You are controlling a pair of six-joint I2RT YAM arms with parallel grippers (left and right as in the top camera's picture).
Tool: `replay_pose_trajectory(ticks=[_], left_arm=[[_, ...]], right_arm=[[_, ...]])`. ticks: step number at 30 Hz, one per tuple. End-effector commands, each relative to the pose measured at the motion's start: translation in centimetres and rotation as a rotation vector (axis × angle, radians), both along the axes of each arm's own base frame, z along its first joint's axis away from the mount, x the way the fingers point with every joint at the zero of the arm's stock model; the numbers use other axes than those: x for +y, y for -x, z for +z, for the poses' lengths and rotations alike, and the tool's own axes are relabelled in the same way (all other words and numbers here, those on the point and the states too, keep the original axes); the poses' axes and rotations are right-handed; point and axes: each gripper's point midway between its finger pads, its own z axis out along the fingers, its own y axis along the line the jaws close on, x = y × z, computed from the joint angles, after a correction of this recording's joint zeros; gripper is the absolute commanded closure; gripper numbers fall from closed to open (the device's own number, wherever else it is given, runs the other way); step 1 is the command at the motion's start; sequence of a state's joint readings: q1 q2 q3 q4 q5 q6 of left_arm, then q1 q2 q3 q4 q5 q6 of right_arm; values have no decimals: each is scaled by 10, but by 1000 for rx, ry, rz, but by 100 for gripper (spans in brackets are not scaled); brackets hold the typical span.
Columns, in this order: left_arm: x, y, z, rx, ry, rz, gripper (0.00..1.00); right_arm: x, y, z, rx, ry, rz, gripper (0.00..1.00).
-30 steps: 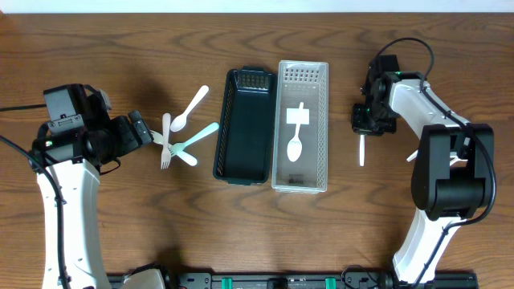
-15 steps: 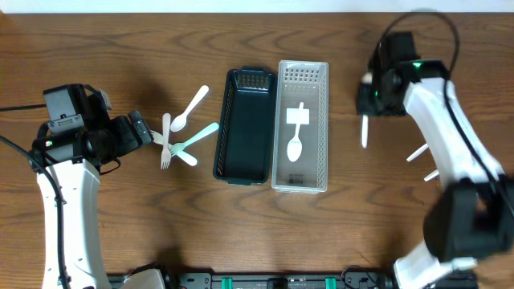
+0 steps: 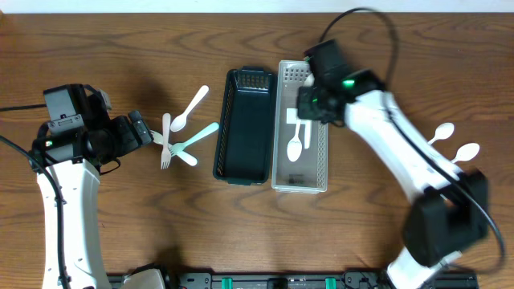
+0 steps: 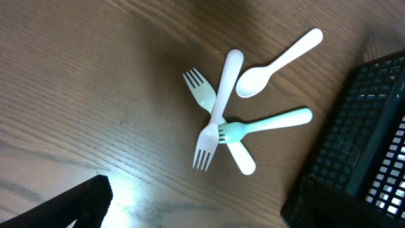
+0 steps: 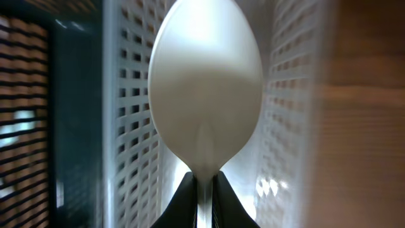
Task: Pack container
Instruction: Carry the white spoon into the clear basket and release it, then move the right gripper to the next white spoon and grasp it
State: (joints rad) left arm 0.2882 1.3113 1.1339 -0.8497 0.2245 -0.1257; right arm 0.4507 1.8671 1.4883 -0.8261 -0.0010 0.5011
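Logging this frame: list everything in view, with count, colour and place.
dark basket: 1, dark green, table centre, nothing seen inside
white basket: 1, white, directly right of the dark basket
lying spoon: 1, white, inside the white basket
held spoon: 1, white, over the white basket
right-side spoons: 2, white, on the table far right
left-side spoon: 1, white, left of the dark basket
forks: 3, white, teal, pale, crossed in a pile by the left-side spoon
table: 1, brown wood
left gripper: fingers open, empty, beside the forks
right gripper: fingers shut on the held spoon's handle
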Motion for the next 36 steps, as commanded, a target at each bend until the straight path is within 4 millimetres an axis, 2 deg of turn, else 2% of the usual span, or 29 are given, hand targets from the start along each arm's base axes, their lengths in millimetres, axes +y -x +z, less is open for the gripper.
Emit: replay_pose_trajectory(ticks=[1, 4, 5, 7, 9, 11, 12, 14, 16, 19, 22, 25, 28, 36], left_arm=[[5, -3, 10, -24, -27, -4, 2], [5, -3, 10, -24, -27, -4, 2], [5, -3, 10, -24, -27, -4, 2], [5, -3, 10, -24, -27, -4, 2], [5, -3, 10, -24, -27, -4, 2], [5, -3, 10, -24, -27, -4, 2], [5, -3, 10, -24, -27, -4, 2], [5, -3, 10, -24, -27, -4, 2], [5, -3, 10, -24, -27, -4, 2], [5, -3, 10, -24, -27, -4, 2], [5, -3, 10, -24, -27, -4, 2], [5, -3, 10, -24, -27, -4, 2], [5, -3, 10, -24, -27, -4, 2], [5, -3, 10, -24, -27, -4, 2]], right_arm=[[19, 6, -21, 37, -4, 9, 93], [24, 0, -13, -6, -4, 16, 54], [22, -4, -6, -27, -5, 13, 47], [16, -14, 19, -86, -18, 17, 40], [3, -22, 49, -153, -28, 15, 37], [-24, -27, 76, -213, -10, -32, 35], [-44, -28, 89, -238, 12, -78, 34], [-92, -26, 106, -262, 79, -183, 34], [-141, -18, 110, -239, 150, -289, 34], [-209, 3, 96, -123, 224, -436, 34], [-252, 25, 65, 13, 222, -541, 38], [-272, 37, 32, 110, 187, -600, 42], [-294, 46, 0, 172, 190, -659, 40], [-332, 53, -37, 249, 175, -766, 39]])
